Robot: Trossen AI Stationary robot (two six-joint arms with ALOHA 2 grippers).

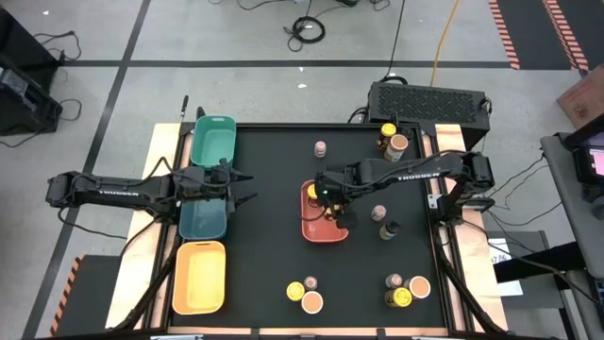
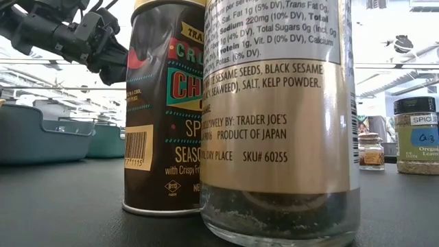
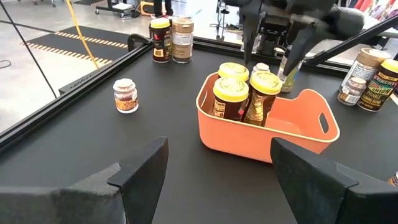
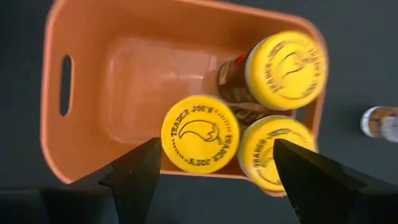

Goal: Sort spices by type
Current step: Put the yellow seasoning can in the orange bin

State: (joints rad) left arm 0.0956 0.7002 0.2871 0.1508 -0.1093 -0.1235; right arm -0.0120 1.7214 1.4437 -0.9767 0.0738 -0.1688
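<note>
A coral tray (image 1: pixel 336 229) lies at the table's middle, and three yellow-lidded spice jars (image 4: pixel 200 134) (image 4: pixel 287 68) (image 4: pixel 270 152) stand upright on their bases in one end of it. My right gripper (image 4: pixel 216 146) hangs open just above them, pointing down. Its fingers stand either side of the nearest lid, clear of it. It also shows over the tray (image 3: pixel 311 118) in the left wrist view as the right gripper (image 3: pixel 270 43). My left gripper (image 1: pixel 247 189) waits open and nearly level at the left, over the teal tray (image 1: pixel 203 219), with nothing between its fingers.
Green (image 1: pixel 212 140) and yellow (image 1: pixel 199 276) trays lie along the left side. Loose jars stand at the far edge (image 1: pixel 393 139), alone at the far middle (image 1: pixel 320 147), right of the coral tray (image 1: pixel 384 222), and in two clusters near the front (image 1: pixel 307 295) (image 1: pixel 406 290).
</note>
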